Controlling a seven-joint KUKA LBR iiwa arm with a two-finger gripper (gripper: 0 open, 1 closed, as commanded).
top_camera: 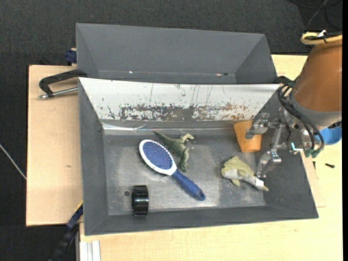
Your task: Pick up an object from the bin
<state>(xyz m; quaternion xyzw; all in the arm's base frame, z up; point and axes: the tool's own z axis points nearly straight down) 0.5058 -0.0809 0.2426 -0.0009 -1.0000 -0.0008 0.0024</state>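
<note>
My gripper (268, 157) hangs low at the right end of the bin, its metal tip coming down just beside a pale yellow-green soft toy (237, 171) that lies on the floor there. The tip touches or nearly touches the toy's right edge. An orange block (248, 137) stands just behind, against the back wall, to the left of the gripper.
A blue-and-white hairbrush (166, 167) lies in the middle of the bin, with a green toy dinosaur (179, 145) behind its head. A black cylinder (140, 199) sits at the front left. The arm's orange cover looms over the right rim.
</note>
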